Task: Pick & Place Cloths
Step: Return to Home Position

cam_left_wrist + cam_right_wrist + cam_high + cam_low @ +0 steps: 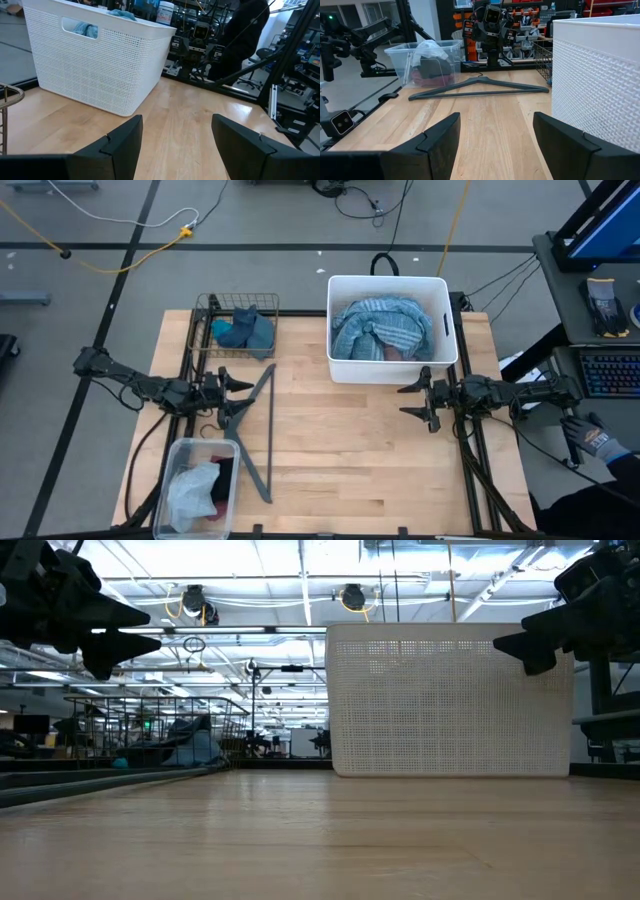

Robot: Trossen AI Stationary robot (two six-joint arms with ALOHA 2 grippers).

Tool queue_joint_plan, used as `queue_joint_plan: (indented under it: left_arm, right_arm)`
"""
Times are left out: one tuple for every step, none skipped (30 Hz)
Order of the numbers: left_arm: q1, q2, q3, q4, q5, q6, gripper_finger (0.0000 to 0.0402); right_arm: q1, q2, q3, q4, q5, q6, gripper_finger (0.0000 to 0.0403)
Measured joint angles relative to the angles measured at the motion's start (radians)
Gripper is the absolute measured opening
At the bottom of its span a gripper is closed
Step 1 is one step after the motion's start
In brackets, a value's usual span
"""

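At the left side of the bench [360, 470], left gripper [240, 388] raised off the wood, arm stretched level, pointing inward toward the opposite arm. Fingers [117, 145] spread wide, gripping nothing.

At the right side, just in front of the white bin [392, 279], right gripper [408, 400] in a mirrored pose, pointing back at the left one, likewise wide apart and empty.

Inside the white bin, blue striped cloth [385, 330] bunched in a mound with no clear long axis, a fold showing through the handle slot in the left wrist view.

At the rear left, teal and dark blue cloths [245, 330] heaped in the wire basket [215, 300].

In the transparent bin [200, 442] at the front left corner, pale grey-blue cloth [192, 492] crumpled beside black and maroon cloths [222, 475].

Between basket and transparent bin, grey hanger [255, 425] flat on the wood, long bar running front to back, hook toward the left arm's side.
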Motion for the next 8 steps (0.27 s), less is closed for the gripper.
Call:
queue_joint_plan:
  left_arm:
    - [0.0,0.0,0.0,0.0,0.0,0.0,0.0244]
    - [0.0,0.0,0.0,0.0,0.0,0.0,0.0244]
    - [0.0,0.0,0.0,0.0,0.0,0.0,0.0244]
    - [0.0,0.0,0.0,0.0,0.0,0.0,0.0244]
    - [0.0,0.0,0.0,0.0,0.0,0.0,0.0244]
    - [0.0,0.0,0.0,0.0,0.0,0.0,0.0244]
    - [0.0,0.0,0.0,0.0,0.0,0.0,0.0244]
    - [0.0,0.0,0.0,0.0,0.0,0.0,0.0244]
  right_arm:
    - [0.0,0.0,0.0,0.0,0.0,0.0,0.0245]
    - [0.0,0.0,0.0,0.0,0.0,0.0,0.0244]
    - [0.0,0.0,0.0,0.0,0.0,0.0,0.0243]
    - [0.0,0.0,0.0,0.0,0.0,0.0,0.0243]
    - [0.0,0.0,0.0,0.0,0.0,0.0,0.0243]
    - [0.0,0.0,0.0,0.0,0.0,0.0,0.0243]
    - [0.0,0.0,0.0,0.0,0.0,0.0,0.0243]
    - [0.0,0.0,0.0,0.0,0.0,0.0,0.0244]
